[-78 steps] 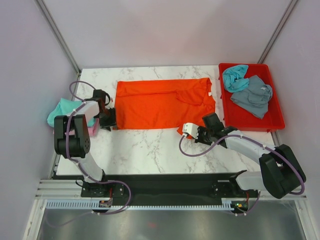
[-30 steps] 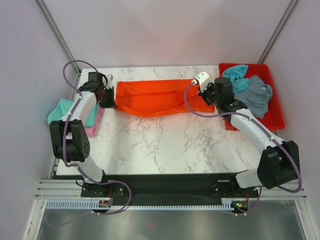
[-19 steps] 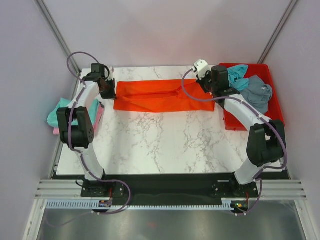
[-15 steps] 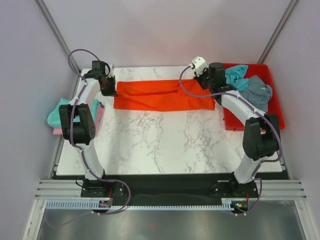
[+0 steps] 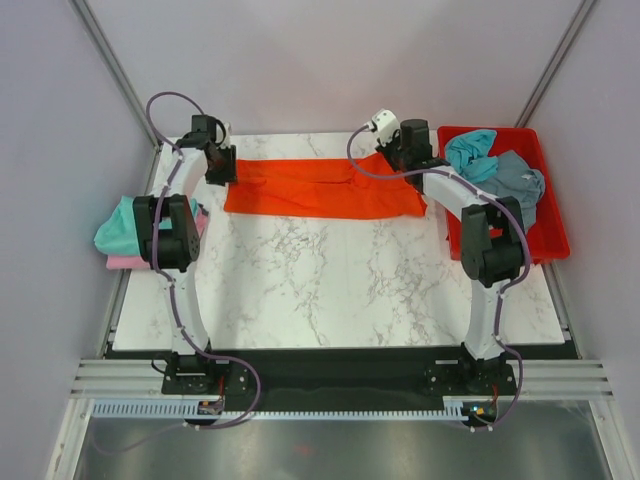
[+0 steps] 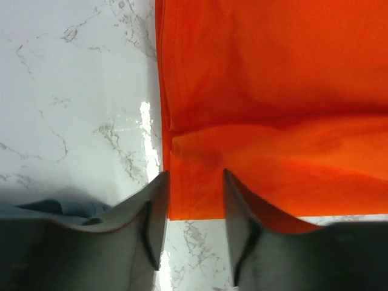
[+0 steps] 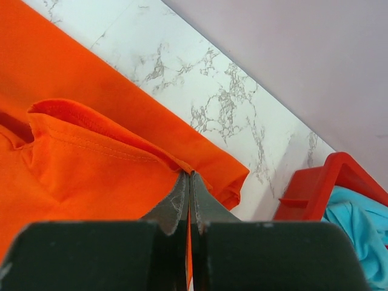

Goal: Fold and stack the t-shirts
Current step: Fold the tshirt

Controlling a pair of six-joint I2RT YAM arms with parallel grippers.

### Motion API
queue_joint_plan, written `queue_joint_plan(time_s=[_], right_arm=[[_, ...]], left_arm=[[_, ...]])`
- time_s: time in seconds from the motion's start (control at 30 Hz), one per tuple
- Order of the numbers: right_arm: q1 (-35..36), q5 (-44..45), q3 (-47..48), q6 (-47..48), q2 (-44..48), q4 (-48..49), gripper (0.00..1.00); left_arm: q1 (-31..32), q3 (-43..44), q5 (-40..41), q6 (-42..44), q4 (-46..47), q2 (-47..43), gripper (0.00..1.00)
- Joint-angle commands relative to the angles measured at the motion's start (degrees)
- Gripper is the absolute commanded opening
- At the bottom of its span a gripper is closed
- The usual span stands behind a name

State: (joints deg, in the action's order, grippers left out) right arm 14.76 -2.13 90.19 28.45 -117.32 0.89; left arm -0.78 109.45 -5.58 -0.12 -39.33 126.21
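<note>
The bright orange t-shirt (image 5: 320, 190) lies folded in half as a long band across the far part of the marble table (image 5: 330, 290). My left gripper (image 5: 222, 168) is at its left end. In the left wrist view this gripper (image 6: 195, 176) is open, its fingers (image 6: 159, 200) straddling the shirt's corner (image 6: 273, 91), which rests flat on the marble. My right gripper (image 5: 390, 158) is at the shirt's right end near the collar. In the right wrist view it (image 7: 189, 176) is shut on a raised fold of the orange cloth (image 7: 91, 163).
A red tray (image 5: 505, 243) at the right holds a crumpled teal shirt (image 5: 468, 152) and a grey-blue shirt (image 5: 515, 180); its corner (image 7: 315, 188) shows next to my right gripper. A teal shirt (image 5: 120, 225) lies on a pink one (image 5: 125, 262) at the table's left edge.
Both arms swept the shirt's near edge over to the far side, halving it. The left gripper has since opened and let the cloth go; the right stays shut.
</note>
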Motion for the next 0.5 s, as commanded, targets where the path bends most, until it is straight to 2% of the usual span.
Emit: queue_joint_plan(time_s=[0.0,0.03,0.07,0.1,0.13,0.17,0.2,0.37,0.47], right_arm=[[0.0,1.8,4.3,0.1,-1.3,3.7,0.00],[-0.1,3.3,4.5,-0.1,-1.9,4.1,0.00],[0.0,4.9,4.7,-0.1,-2.1,4.6,0.00],[0.1,6.2,5.0,-0.1,-2.3,5.7,0.02],[0.4,7.4,5.0,-0.1,-2.1,6.3,0.09],[0.4,9.4,5.0,-0.1,-1.9,6.8,0.22],[0.5,10.2,4.8,-0.4,-1.5,7.5,0.45],[0.4,13.4,2.9,-3.6,2.6,7.8,0.76],[0.4,12.3,2.2,-6.3,5.0,5.5,0.77]], left_arm=[[1.8,1.8,4.3,0.7,-0.6,0.2,0.51],[1.9,1.0,4.4,0.6,-0.4,-0.3,0.60],[2.2,0.5,5.1,0.6,-0.1,-1.7,0.79],[2.5,-0.1,4.9,0.6,0.1,-2.7,0.83],[2.7,-1.2,4.7,0.1,0.5,-3.8,0.84],[3.1,-1.7,4.7,-0.9,0.8,-6.0,0.87],[3.3,-3.0,4.6,-0.9,1.1,-7.1,0.88],[3.8,-7.4,5.1,-2.2,1.4,-11.0,0.87],[3.8,-10.6,4.9,-2.3,1.5,-11.4,0.85]])
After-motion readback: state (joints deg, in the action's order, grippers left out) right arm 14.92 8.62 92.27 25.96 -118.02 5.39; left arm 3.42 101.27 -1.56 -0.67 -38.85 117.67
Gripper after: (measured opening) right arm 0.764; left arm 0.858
